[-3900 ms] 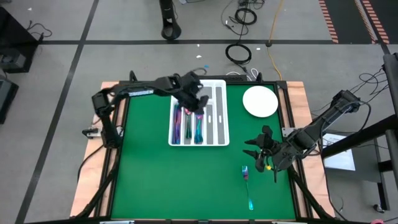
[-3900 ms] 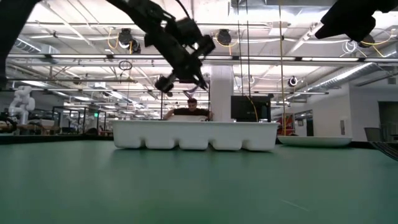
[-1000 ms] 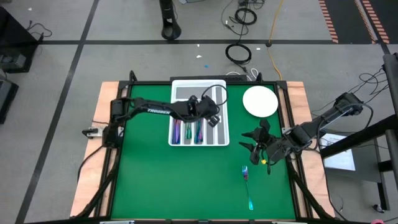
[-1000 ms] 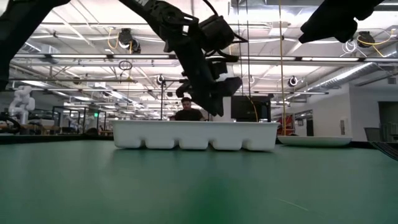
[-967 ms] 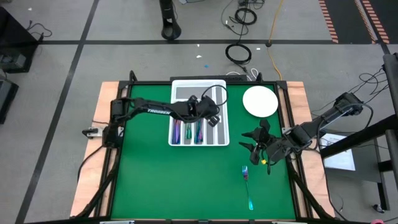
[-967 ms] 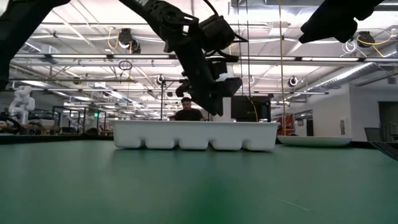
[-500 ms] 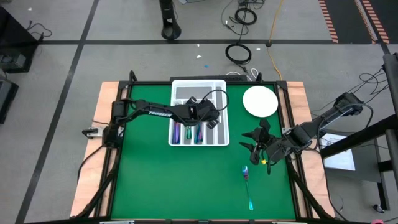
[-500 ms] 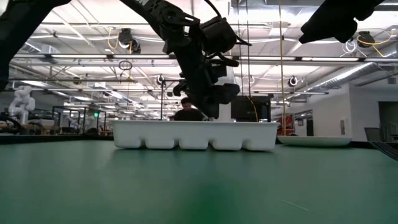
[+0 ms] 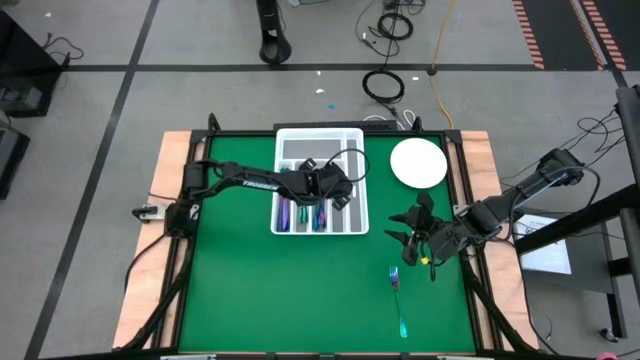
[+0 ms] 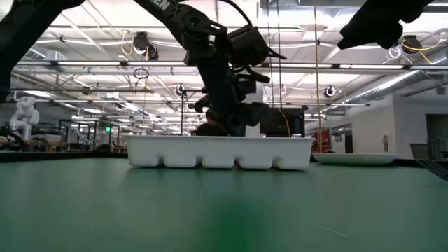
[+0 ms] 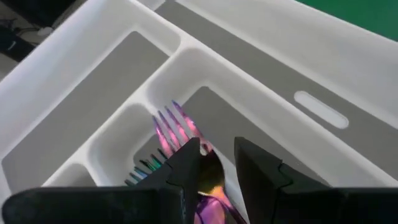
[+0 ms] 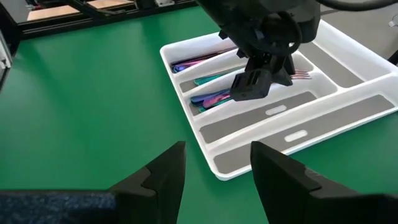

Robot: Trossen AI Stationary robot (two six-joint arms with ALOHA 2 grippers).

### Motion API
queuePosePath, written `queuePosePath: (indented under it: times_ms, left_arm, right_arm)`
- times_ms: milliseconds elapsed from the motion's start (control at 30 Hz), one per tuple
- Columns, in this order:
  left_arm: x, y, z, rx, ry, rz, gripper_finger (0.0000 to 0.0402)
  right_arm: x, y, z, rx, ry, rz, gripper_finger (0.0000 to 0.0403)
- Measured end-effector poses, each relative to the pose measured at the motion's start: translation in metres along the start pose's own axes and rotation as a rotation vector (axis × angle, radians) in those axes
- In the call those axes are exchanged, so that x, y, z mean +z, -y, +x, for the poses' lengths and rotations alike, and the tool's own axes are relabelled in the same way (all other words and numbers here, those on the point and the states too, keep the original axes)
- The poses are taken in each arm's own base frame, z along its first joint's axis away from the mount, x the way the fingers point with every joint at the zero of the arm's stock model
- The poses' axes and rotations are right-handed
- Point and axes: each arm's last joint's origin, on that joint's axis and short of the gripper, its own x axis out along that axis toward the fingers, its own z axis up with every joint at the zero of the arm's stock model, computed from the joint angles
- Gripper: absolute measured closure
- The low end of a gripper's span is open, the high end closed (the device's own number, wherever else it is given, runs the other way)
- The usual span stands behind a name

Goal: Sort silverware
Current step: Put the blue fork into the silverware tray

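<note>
The white tray [image 9: 357, 222] stands at the table's far middle. Three of its long compartments hold iridescent silverware [image 9: 301, 211]. My left gripper [image 9: 337, 193] hovers low over the tray, closing on a pink fork [image 11: 176, 129] whose tines point away from the fingers over a compartment with green-tined forks [image 11: 145, 167]. In the low view that gripper [image 10: 243, 117] sits just above the tray's rim. My right gripper [image 9: 412, 240] waits open near the table's right edge. One more fork [image 9: 398, 298] lies flat on the green mat near it. My left gripper is closing its two fingers on the fork at the handle [image 11: 210, 182], just behind the neck. The fingers slant down from the table's left and lie along the fork. The tines [image 11: 171, 124] stick out ahead of them, low in the compartment; whether they rest on the forks below, I cannot tell.
A round white plate [image 9: 418, 163] sits at the far right. The tray's two right-hand long compartments [image 9: 347, 200] and its crosswise far compartment [image 9: 318, 149] hold nothing. Open green mat [image 9: 250, 290] lies near and left of the tray.
My left gripper has sunk toward the tray and turned a lot. Its fingers now have a wider gap.
</note>
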Motion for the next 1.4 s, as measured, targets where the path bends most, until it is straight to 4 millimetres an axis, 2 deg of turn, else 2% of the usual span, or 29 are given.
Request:
queuePosePath:
  times_ms: [200, 433, 633, 800, 900, 1033, 1200, 1300, 1400]
  left_arm:
    - [-0.001, -0.005, -0.001, 0.03, -0.03, 0.014, 0.0319]
    - [0.0, -0.007, -0.001, 0.03, -0.039, -0.005, 0.0394]
    - [-0.001, -0.007, -0.001, 0.023, -0.048, -0.002, 0.0399]
    - [0.0, -0.016, -0.009, 0.049, -0.083, 0.018, 0.04]
    - [0.004, -0.024, -0.018, 0.06, -0.086, 0.016, 0.04]
    - [0.016, -0.036, -0.04, 0.047, -0.048, -0.014, 0.0401]
    - [0.024, -0.049, -0.054, 0.029, -0.047, -0.054, 0.0401]
    - [0.026, -0.054, -0.051, -0.051, -0.075, -0.089, 0.0401]
    - [0.021, -0.06, -0.033, -0.13, -0.152, -0.217, 0.04]
  right_arm:
    - [0.0, 0.0, 0.0, 0.0, -0.001, -0.005, 0.0234]
    - [-0.001, 0.0, 0.0, -0.004, -0.005, -0.005, 0.0234]
    - [-0.001, 0.0, 0.0, -0.004, -0.005, -0.004, 0.0234]
    - [-0.001, 0.0, 0.0, -0.004, -0.005, -0.004, 0.0234]
    - [-0.001, 0.001, 0.0, -0.006, -0.008, -0.008, 0.0234]
    - [-0.002, 0.001, 0.0, -0.01, -0.013, -0.006, 0.0234]
    - [-0.002, 0.001, 0.0, -0.012, -0.015, 0.002, 0.0234]
    - [-0.002, 0.001, 0.0, -0.009, -0.016, 0.003, 0.0234]
    - [-0.002, 0.001, 0.0, 0.011, -0.031, 0.016, 0.0234]
